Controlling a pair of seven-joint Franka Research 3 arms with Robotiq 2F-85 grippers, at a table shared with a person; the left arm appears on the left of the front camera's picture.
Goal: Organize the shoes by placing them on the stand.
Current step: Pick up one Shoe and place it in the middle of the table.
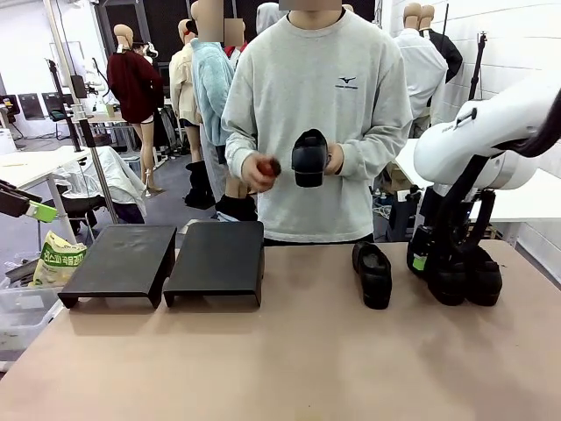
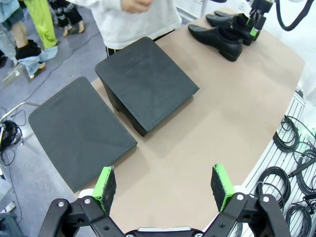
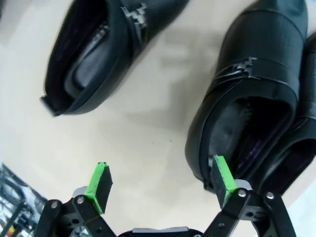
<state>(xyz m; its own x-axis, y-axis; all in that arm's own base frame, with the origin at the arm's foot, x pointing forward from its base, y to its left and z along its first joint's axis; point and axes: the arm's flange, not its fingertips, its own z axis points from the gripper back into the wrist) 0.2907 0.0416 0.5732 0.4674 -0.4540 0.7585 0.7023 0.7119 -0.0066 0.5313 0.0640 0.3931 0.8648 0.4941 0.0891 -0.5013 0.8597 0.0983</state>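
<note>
Across the table a person holds one black shoe [image 1: 309, 158] upright in front of the chest. A second shoe [image 1: 372, 274] lies alone on the table right of centre, and two more [image 1: 465, 281] sit side by side at the right. My right gripper [image 1: 429, 263] hangs open just over the heels of that pair. In the right wrist view it [image 3: 160, 182] straddles bare table, one green pad [image 3: 222, 180] against the heel rim of a shoe [image 3: 252, 98]. My left gripper [image 2: 165, 185] is open and holds nothing, above the table's left end. The stand is two black platforms [image 1: 118, 261] [image 1: 216, 260].
The single shoe [image 3: 98, 49] lies to the left of my right gripper's fingers. The person's other hand holds a small red thing [image 1: 267, 167]. Cables [image 2: 291, 163] hang beside the table edge. A clear bin [image 1: 22, 316] and a bag stand off the table's left.
</note>
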